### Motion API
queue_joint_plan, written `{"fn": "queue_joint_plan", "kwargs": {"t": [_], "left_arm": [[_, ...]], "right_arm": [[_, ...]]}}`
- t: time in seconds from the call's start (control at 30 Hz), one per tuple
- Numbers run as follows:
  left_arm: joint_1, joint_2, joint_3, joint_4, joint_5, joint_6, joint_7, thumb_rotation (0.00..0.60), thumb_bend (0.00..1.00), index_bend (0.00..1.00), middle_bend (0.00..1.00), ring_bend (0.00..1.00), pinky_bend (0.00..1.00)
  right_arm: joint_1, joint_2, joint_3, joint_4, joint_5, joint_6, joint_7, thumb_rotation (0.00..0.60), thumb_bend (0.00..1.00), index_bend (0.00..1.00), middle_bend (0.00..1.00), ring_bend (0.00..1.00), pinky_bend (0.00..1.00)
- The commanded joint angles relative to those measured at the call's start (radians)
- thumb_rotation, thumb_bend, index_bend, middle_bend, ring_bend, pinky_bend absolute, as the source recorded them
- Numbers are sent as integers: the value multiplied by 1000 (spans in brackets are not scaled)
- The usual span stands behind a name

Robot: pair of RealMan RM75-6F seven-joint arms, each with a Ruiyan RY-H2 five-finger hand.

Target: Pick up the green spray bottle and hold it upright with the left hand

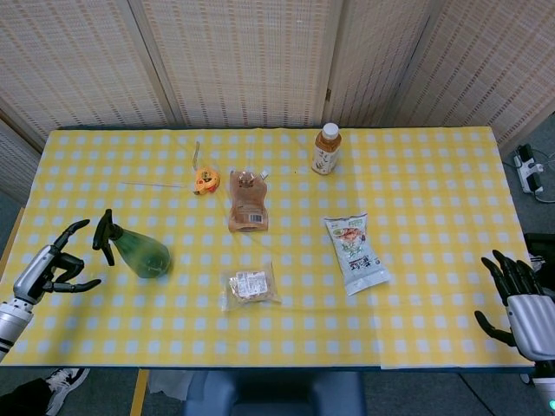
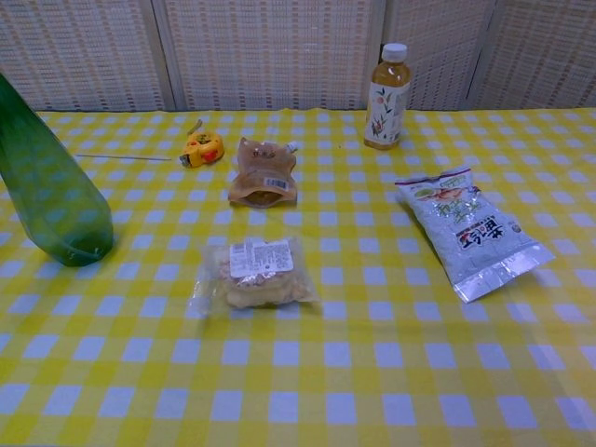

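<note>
Plainly, the translucent green plastic spray bottle with a black trigger head (image 1: pixel 137 250) is seen standing on the yellow-and-white checked tablecloth (image 1: pixel 434 173) near its left edge, unheld. The left hand (image 1: pixel 48 270) is found just beside the trigger, fingers spread and empty, while the right hand (image 1: pixel 519 299) is kept open at the far right edge. Grasping is judged already done, and the left hand has since let go and drawn back
</note>
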Motion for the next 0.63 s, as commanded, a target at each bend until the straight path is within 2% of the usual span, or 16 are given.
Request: {"fn": "queue_joint_plan", "kwargs": {"t": [0.03,0.07,0.1,0.13,0.2,0.27,0.33,0.47,0.63], "left_arm": [[136,-29,-24,42,-142,129,490,600,151,182,899,840,916],[166,-30,-25,10,-181,149,657,600,150,220,749,636,749],[185,-32,-30,-19,-212,168,786,600,150,273,533,385,487],[201,-38,-37,-50,-238,193,906,600,150,304,390,223,272],[229,-50,-40,-132,-283,232,1132,600,149,315,213,64,54],[239,-50,-42,-205,-302,255,1286,600,141,280,97,2,0],[248,-63,-58,-236,-325,287,1382,600,133,222,28,0,0],[254,-61,-53,-286,-302,299,1440,600,133,69,0,0,0],[258,-58,-45,-302,-246,313,1442,600,133,14,0,0,0]], "right_arm": [[1,-2,1,0,2,-2,-3,600,345,0,0,0,0],[3,-4,1,1,4,-6,-7,600,345,0,0,0,0],[5,-6,1,0,5,-11,-11,600,346,0,0,0,0],[7,-8,0,0,5,-17,-16,600,345,0,0,0,0],[12,-15,-3,-2,2,-27,-27,600,345,0,0,0,0],[16,-21,-6,-2,-7,-31,-39,600,345,0,0,0,0],[18,-26,-10,-2,-14,-34,-49,600,345,0,0,0,0],[16,-33,-12,0,-21,-26,-64,600,345,0,0,0,0],[15,-37,-18,6,-24,-30,-66,600,345,0,0,0,0]]}}
